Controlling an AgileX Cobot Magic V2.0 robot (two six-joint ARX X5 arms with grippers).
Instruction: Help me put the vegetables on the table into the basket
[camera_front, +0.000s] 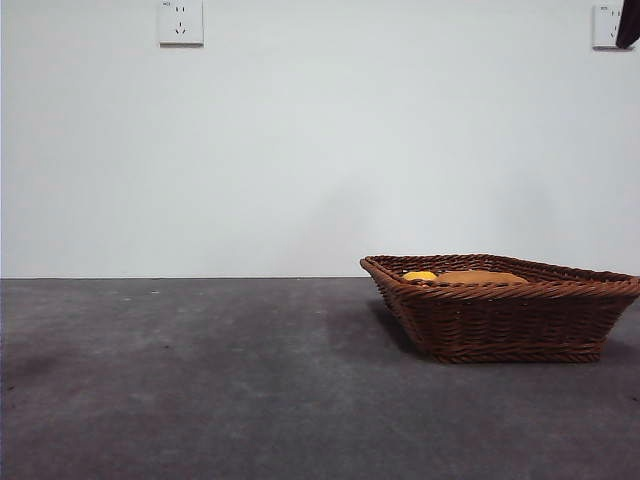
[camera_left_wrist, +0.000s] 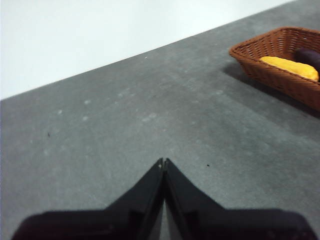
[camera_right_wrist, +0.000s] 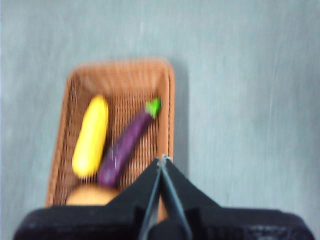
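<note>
The wicker basket (camera_front: 505, 310) stands on the dark grey table (camera_front: 200, 380) at the right. Inside it lie the vegetables: a yellow elongated one (camera_right_wrist: 91, 136), a purple eggplant (camera_right_wrist: 125, 145) with a green stem, and a tan potato (camera_right_wrist: 90, 195), partly hidden by my right gripper. In the front view only the yellow piece (camera_front: 420, 275) and the potato (camera_front: 480, 276) peek over the rim. My right gripper (camera_right_wrist: 162, 160) hangs shut above the basket (camera_right_wrist: 120, 80), holding nothing. My left gripper (camera_left_wrist: 163, 162) is shut over bare table, well away from the basket (camera_left_wrist: 280, 60).
A white wall rises behind the table, with a socket (camera_front: 181, 22) at the upper left and another at the upper right. A dark arm tip (camera_front: 628, 25) shows at the top right corner.
</note>
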